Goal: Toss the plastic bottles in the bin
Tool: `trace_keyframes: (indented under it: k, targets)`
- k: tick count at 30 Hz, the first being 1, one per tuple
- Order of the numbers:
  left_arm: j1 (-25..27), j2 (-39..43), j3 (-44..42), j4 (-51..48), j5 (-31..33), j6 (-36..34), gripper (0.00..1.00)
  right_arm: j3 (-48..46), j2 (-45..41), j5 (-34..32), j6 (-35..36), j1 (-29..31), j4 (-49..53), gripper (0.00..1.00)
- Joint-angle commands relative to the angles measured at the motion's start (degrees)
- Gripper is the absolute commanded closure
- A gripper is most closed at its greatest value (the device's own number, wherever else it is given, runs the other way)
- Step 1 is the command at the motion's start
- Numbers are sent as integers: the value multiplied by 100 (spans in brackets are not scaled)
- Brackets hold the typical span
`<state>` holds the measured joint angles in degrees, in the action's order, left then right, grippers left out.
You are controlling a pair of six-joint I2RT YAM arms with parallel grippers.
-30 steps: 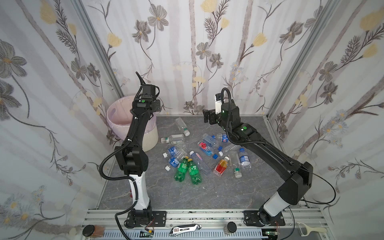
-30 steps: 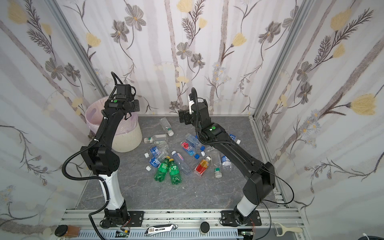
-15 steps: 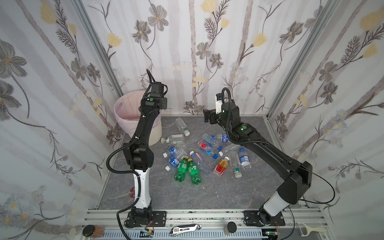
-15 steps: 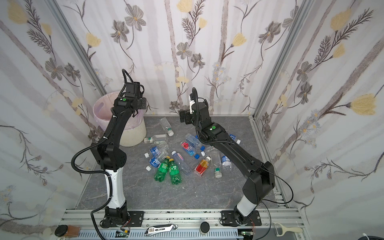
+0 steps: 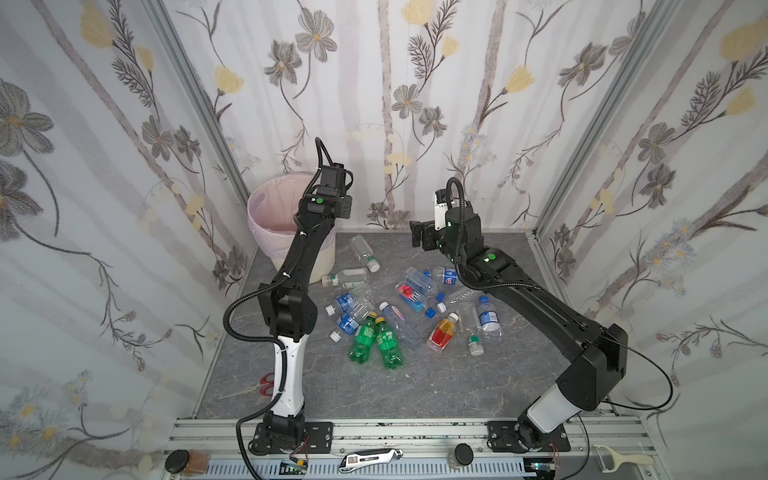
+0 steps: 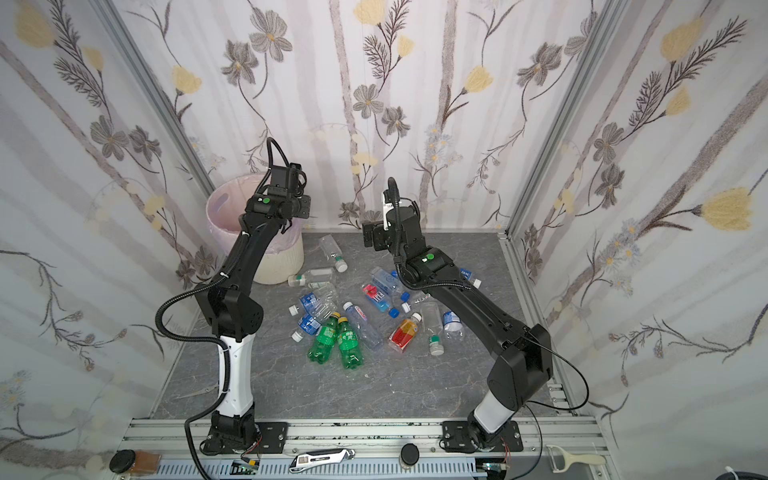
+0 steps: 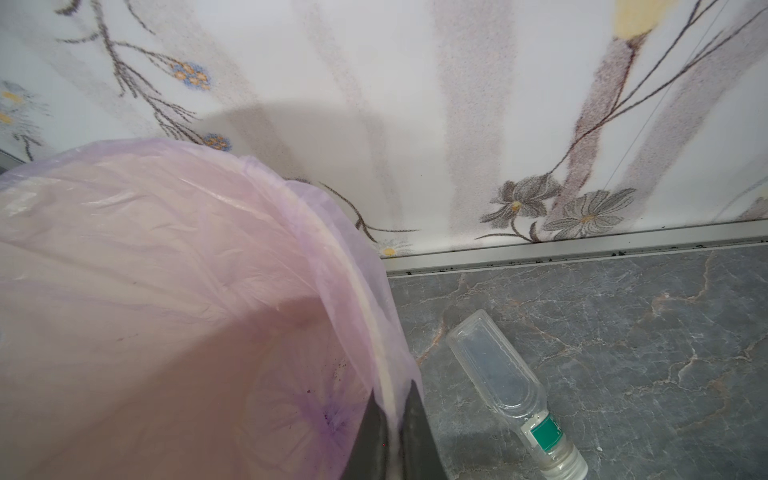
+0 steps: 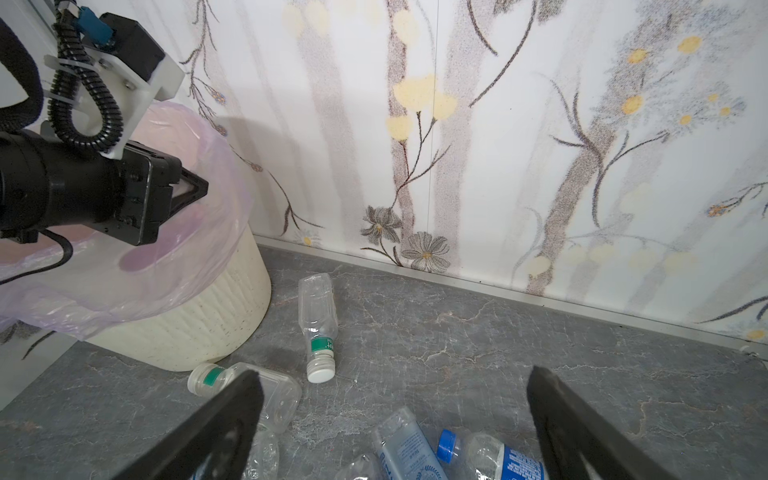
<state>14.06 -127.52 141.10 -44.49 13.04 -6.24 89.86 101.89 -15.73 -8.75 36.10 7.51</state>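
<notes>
Bin's rim held in shut L hand, bottles below wide-open R hand.

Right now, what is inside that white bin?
Only its pink bag shows inside the bin; no bottle is visible. The left tool, shut, covers part of the bottom.

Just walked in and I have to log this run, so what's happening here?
Two robot arms are meant to throw plastic bottles into a bin. The left gripper appears shut on the bin's rim, and the bin has slid toward the bottles over the last second. The right gripper hangs open and empty above them. The bottles in view all lie on the grey floor; none shows inside the bin.
</notes>
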Motion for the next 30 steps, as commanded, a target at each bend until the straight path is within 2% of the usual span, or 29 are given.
trace_keyframes:
  k: [1, 11, 19, 30]
  targets:
    - [37, 73, 76, 362, -7, -133, 100, -39, -63, -32, -46, -12, -137, 0]
    - [110, 228, -1, 362, -754, 57, 100, -101, -37, -17, -185, -25, -127, 0]
    - [229, 259, -158, 358, -667, 22, 100, -201, -71, -45, -213, -76, -109, 0]
    - [316, 460, -406, 361, -1010, 92, 100, -232, -8, -84, -461, -146, -76, 0]
